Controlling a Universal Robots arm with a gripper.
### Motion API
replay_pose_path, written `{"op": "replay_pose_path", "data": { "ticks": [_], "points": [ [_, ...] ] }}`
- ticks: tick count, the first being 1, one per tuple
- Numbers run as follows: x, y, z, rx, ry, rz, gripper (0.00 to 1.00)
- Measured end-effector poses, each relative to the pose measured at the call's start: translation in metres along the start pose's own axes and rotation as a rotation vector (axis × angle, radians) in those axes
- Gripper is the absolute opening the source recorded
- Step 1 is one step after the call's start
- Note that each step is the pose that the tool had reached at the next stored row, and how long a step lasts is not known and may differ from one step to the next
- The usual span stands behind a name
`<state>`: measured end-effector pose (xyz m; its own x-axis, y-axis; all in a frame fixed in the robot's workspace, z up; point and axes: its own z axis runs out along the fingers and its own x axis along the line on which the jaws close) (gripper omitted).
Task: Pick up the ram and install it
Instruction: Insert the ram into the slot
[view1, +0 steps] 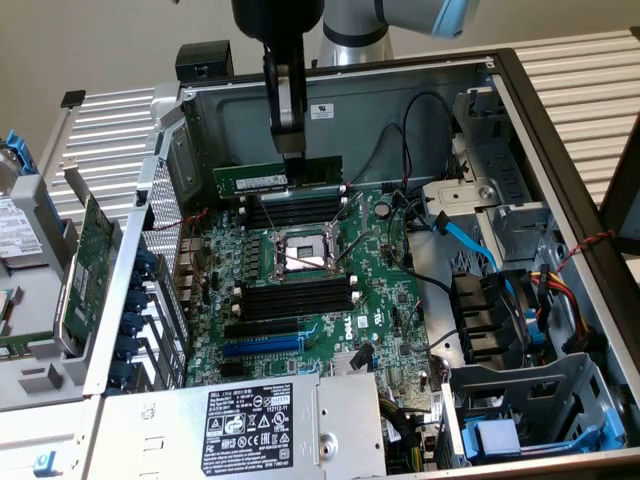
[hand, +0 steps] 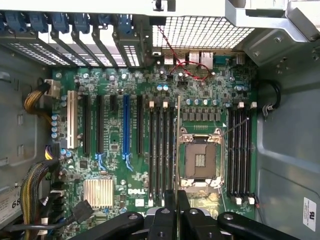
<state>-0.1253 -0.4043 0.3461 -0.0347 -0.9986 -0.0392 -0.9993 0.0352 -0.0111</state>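
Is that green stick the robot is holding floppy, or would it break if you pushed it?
The ram is probably stiff: it juts out level on both sides of the fingers without drooping. It looks like a thin board, so it is likely light for its length. Being so thin, it may crack if pushed hard sideways.

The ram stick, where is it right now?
In the exterior view the ram is gripped in the tool, over the memory slots between the processor socket and the case's far wall.

Green ram (view1: 235, 180) with white label (view1: 266, 178), green motherboard (view1: 385, 300), black memory slots (view1: 295, 298), blue cable (view1: 470, 243), blue expansion slot (hand: 126, 125), silver ribbed heatsink (hand: 98, 192)
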Motion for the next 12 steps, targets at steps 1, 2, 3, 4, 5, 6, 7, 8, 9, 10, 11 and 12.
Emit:
{"op": "replay_pose_path", "data": {
  "ticks": [1, 2, 3, 4, 5, 6, 7, 8, 9, 10, 11, 12],
  "points": [
    [0.0000, -0.0004, 0.0007, -0.0017, 0.0006, 0.000, 0.13],
    [0.0000, -0.0005, 0.0015, -0.0028, 0.0017, 0.000, 0.13],
    [0.0001, -0.0005, 0.0024, -0.0035, 0.0016, 0.000, 0.13],
    [0.0001, -0.0005, 0.0031, -0.0041, 0.0017, 0.000, 0.13],
    [0.0001, -0.0005, 0.0037, -0.0044, 0.0017, 0.000, 0.13],
    [0.0001, -0.0006, 0.0044, -0.0046, 0.0017, 0.000, 0.13],
    [0.0002, -0.0005, 0.0051, -0.0046, 0.0017, 0.000, 0.13],
    [0.0002, -0.0006, 0.0056, -0.0047, 0.0033, 0.000, 0.13],
    [0.0002, -0.0006, 0.0060, -0.0046, 0.0058, 0.000, 0.13],
    [0.0002, -0.0005, 0.0065, -0.0044, 0.0097, 0.000, 0.13],
    [0.0003, -0.0005, 0.0070, -0.0042, 0.0132, 0.000, 0.13],
    [0.0003, -0.0005, 0.0076, -0.0041, 0.0187, 0.000, 0.13]
  ]
}}
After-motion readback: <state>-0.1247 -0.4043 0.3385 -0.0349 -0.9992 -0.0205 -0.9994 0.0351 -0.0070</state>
